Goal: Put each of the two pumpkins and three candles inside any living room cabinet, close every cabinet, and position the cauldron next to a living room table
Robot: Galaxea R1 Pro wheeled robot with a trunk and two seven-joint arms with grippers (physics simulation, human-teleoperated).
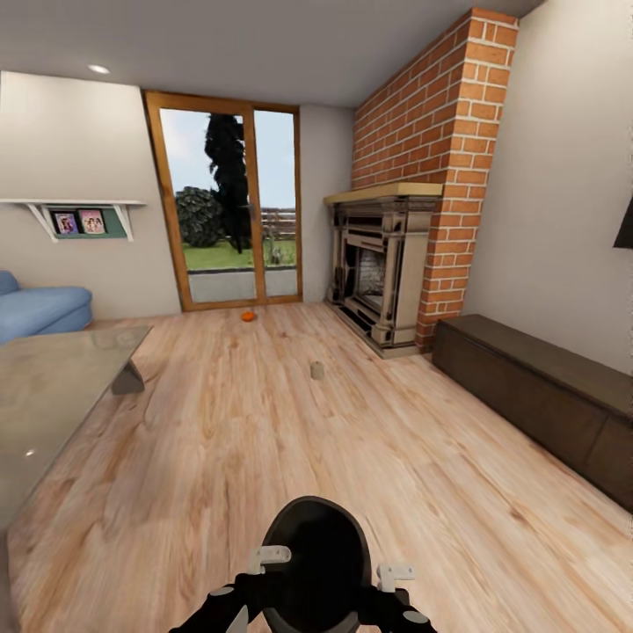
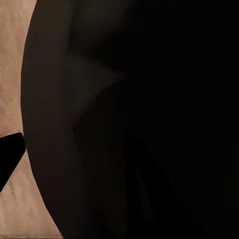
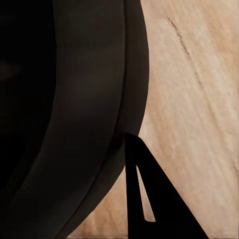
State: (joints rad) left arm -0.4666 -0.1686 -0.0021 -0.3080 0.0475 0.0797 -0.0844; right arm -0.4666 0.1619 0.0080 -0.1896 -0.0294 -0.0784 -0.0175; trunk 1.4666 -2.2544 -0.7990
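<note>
A small orange pumpkin (image 1: 248,316) lies on the wood floor in front of the glass patio door. A stubby tan candle (image 1: 317,370) stands on the floor nearer to me, mid-room. The long dark-brown cabinet (image 1: 536,396) runs along the right wall with its fronts shut. The grey glass-topped table (image 1: 53,396) is at my left. The black cauldron is in view at the bottom centre. Both arms are reaching forward to the cauldron, one on each side. One dark fingertip (image 2: 9,162) shows in the left wrist view and one fingertip (image 3: 144,199) in the right wrist view, against the dark cauldron, held between the two grippers.
A brick fireplace (image 1: 387,264) stands at the far right corner, just beyond the cabinet. A blue sofa (image 1: 40,309) sits at the far left under a wall shelf (image 1: 79,215). Wood floor stretches between the table and the cabinet.
</note>
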